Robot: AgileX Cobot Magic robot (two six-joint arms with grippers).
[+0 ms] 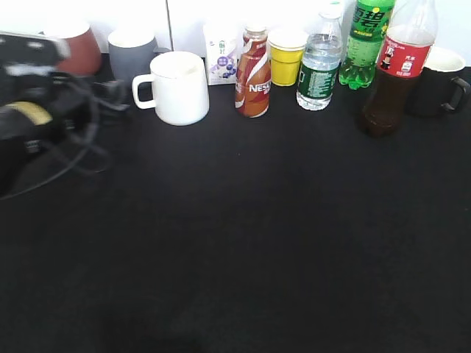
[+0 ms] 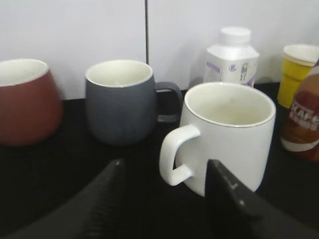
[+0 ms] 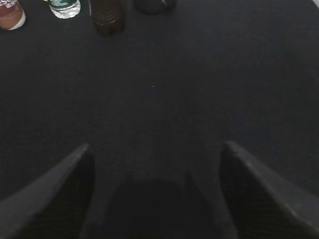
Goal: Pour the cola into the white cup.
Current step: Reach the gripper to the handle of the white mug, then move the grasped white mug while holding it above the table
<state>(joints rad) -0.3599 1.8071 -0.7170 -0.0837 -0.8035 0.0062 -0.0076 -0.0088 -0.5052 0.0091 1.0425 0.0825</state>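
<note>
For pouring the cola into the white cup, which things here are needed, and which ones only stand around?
Needed:
- cola bottle, red label, dark liquid
- white cup, loop handle
- left gripper, open, facing the cup's handle
- right gripper, open, over bare cloth

Only standing around:
- grey mug
- red-brown mug
- Nescafe bottle
- yellow cup
- water bottle
- green soda bottle
- black mug
- small white bottle

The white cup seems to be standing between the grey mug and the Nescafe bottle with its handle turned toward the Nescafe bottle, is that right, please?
Not quite. The white cup does stand between the grey mug and the Nescafe bottle, but its handle points the other way, toward the grey mug's side and away from the Nescafe bottle. The exterior view shows this, and the left wrist view confirms it.
</note>
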